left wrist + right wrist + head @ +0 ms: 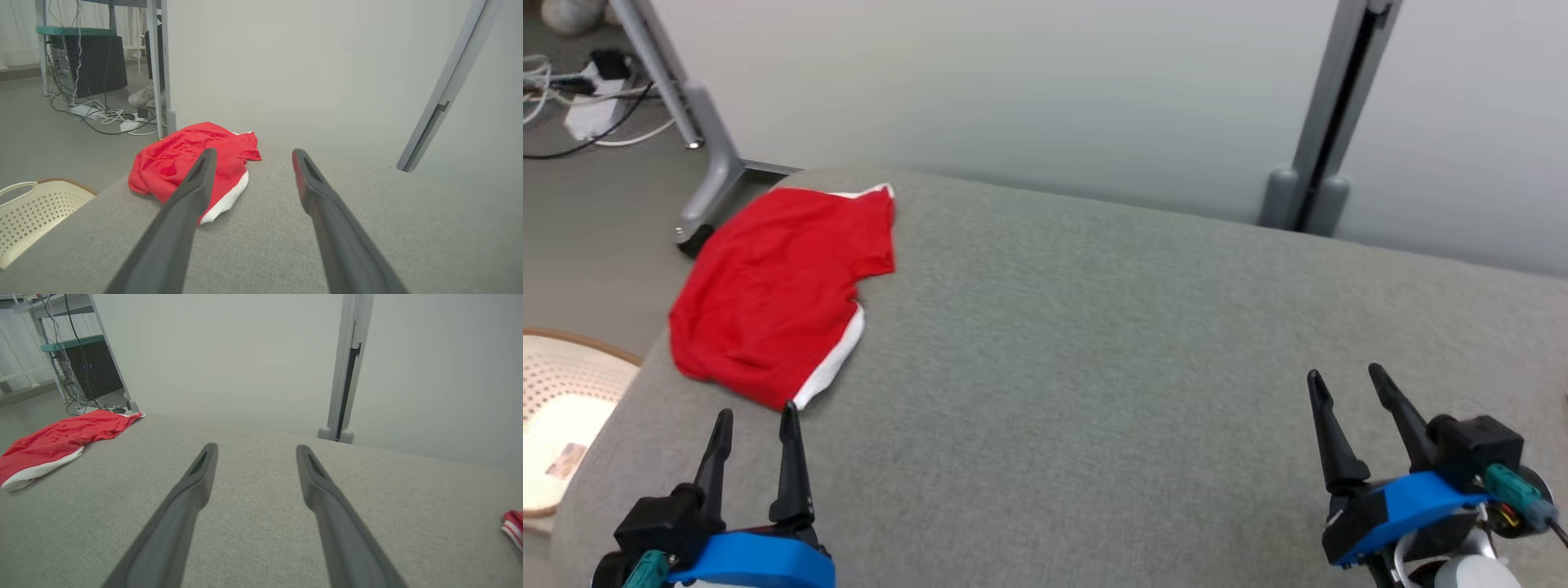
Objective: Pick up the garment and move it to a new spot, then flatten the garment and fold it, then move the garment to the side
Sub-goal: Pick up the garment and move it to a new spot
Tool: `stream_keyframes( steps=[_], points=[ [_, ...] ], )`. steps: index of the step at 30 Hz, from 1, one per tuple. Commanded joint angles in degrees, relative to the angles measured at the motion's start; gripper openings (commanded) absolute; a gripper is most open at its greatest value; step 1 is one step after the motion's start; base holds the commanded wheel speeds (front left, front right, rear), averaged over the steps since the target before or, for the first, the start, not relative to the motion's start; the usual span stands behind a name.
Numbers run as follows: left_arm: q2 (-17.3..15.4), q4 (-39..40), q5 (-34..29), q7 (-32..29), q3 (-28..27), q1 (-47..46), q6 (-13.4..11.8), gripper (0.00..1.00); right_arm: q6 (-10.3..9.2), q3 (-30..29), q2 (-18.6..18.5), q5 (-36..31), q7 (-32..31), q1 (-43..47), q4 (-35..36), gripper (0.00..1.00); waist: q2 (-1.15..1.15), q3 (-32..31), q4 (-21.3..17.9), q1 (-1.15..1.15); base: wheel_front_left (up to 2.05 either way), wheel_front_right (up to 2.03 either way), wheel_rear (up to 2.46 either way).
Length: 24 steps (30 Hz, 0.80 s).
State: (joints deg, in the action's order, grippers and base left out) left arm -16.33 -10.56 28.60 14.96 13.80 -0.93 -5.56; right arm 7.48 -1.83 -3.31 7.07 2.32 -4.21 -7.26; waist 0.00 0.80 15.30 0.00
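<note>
Garment (776, 286) — just ahead of left claw (756, 410)

garment (776, 286): red, white trim | table (1135, 367): grey | basket (564, 408): cream | fingers (1327, 433): black

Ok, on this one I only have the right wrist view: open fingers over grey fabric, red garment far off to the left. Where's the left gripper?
Observer: The left gripper is open, its fingertips pointing at the red garment's white-trimmed near corner.
Operator: Anything on the floor on that side?
Observer: A cream perforated laundry basket stands on the floor beside the left end of the grey fabric surface.
Operator: Anyone around?
Observer: The left wrist view shows a person's pale sneaker behind the desk leg.
</note>
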Motion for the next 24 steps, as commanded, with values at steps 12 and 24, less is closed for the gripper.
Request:
stream_keyframes(
  steps=[12, 24],
  points=[
    [0.0, 3.1, 0.4, -0.5, 0.0, 3.2, -2.0, 1.00, 0.03, 4.0, -0.3, 0.3, -0.9, -1.7, -0.9, 1.00, 0.00, 0.9, 9.7, 0.00, 0.00, 0.00, 0.00],
    [-0.7, 4.6, 1.0, -0.9, -0.6, 3.2, -2.7, 1.00, 0.03, 4.2, -0.3, 0.7, -0.4, -2.1, -1.1, 1.00, 0.00, 2.1, 9.7, 0.00, 0.00, 0.00, 0.00]
  ],
)
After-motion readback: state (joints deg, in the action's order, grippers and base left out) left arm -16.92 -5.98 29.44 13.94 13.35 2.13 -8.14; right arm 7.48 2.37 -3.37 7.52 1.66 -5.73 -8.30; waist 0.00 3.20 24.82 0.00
